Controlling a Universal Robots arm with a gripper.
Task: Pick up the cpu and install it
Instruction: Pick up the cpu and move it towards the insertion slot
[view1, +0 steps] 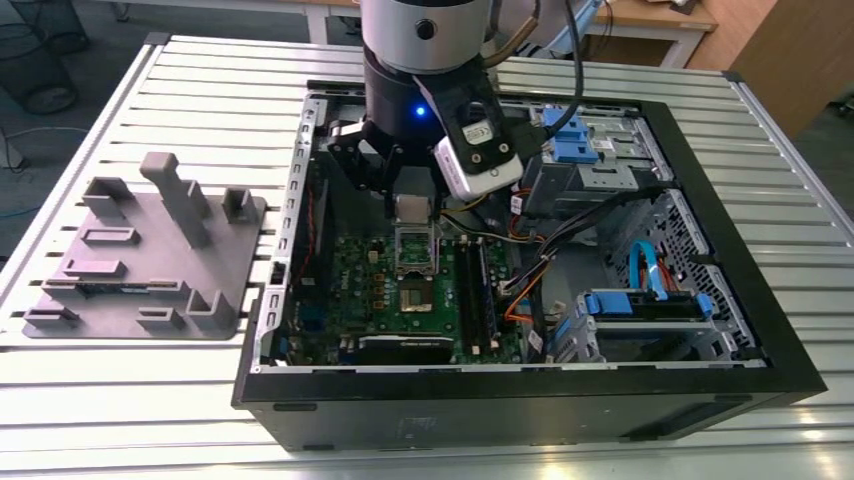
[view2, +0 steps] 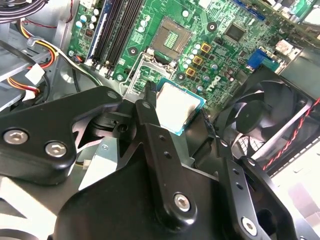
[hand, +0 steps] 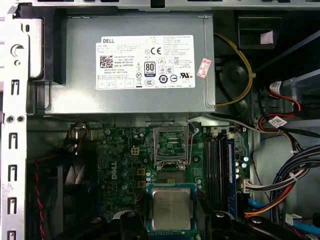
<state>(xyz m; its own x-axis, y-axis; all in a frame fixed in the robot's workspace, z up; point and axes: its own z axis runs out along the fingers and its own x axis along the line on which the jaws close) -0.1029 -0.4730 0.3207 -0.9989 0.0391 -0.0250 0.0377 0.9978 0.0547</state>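
My gripper (view1: 411, 200) hangs inside the open computer case (view1: 721, 330), shut on the cpu (view1: 414, 208). The cpu is a small square chip with a silvery lid on a green edge, held flat between the two black fingers in both wrist views (hand: 171, 208) (view2: 175, 106). It hovers above the green motherboard (view1: 387, 300), apart from it. The bare socket (hand: 171, 174) lies just beyond the chip, and its dark metal frame (hand: 171, 142) stands swung open. In the exterior view the socket (view1: 416, 295) sits below the gripper, toward the case's near side.
A grey power supply (hand: 135, 65) fills the case's far end. Memory sticks (hand: 220, 160) and loose cables (hand: 280, 185) flank the socket. A black fan (view2: 265, 115) sits close by. Blue drive brackets (view1: 641, 305) stand at the exterior view's right, a grey fixture plate (view1: 147, 255) at its left.
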